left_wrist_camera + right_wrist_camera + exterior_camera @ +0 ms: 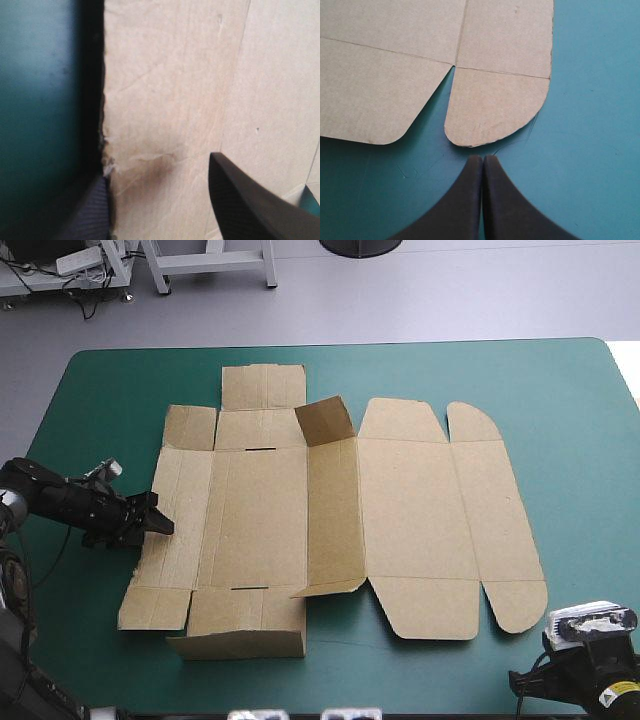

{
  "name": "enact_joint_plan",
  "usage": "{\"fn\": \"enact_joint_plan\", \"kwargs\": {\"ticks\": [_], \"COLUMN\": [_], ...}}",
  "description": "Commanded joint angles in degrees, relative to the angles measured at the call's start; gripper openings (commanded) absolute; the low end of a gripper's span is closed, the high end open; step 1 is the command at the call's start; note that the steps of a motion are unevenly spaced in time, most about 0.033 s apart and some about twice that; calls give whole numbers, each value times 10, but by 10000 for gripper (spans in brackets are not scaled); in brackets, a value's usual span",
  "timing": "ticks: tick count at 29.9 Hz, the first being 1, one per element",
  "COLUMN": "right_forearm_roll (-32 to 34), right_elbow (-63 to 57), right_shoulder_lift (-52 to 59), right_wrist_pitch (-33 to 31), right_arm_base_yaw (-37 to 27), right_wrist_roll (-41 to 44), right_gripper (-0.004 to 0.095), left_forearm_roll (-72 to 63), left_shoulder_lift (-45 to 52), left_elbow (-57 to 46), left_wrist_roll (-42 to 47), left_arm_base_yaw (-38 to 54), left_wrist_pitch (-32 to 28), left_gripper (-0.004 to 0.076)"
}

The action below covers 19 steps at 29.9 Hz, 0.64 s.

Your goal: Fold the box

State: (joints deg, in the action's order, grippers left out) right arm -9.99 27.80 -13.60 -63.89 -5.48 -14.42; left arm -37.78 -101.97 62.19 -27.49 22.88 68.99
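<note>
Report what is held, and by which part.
Nothing is held. The left gripper is open around the left edge of the box; the right gripper is shut, empty, short of it.

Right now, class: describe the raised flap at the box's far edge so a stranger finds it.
On the teal-green table lies the brown box, mostly flat. Midway along its far edge, one small flap tilts upward, shadowed; its neighbours there lie flat.

High cam over whole table (560, 400); wrist cams close at box (410, 510) edges.
</note>
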Motion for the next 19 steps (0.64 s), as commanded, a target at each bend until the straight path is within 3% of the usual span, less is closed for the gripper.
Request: {"fn": "enact_joint_plan", "kwargs": {"ticks": [1, 7, 10, 13, 19], "right_forearm_roll": [-2, -2, -2, -2, -2], "right_elbow": [15, 15, 15, 15, 15], "right_shoulder_lift": [-6, -6, -6, -6, -6], "right_wrist_pitch": [29, 29, 29, 29, 29], "right_arm_base_yaw": [2, 2, 2, 2, 2], "right_wrist_roll": [0, 0, 0, 2, 2], "right_gripper": [-5, -5, -5, -5, -5], "left_forearm_roll": [8, -3, -21, -27, -38], "left_shoulder_lift": [-10, -10, -10, -9, 29], "left_elbow": [-33, -42, -42, -42, -24], "left_wrist_roll": [-11, -14, -14, -14, -16], "left_arm_base_yaw": [-8, -8, -8, -8, -9], "left_wrist_pitch": [52, 52, 52, 52, 52], "left_gripper": [405, 335, 194, -12, -7]}}
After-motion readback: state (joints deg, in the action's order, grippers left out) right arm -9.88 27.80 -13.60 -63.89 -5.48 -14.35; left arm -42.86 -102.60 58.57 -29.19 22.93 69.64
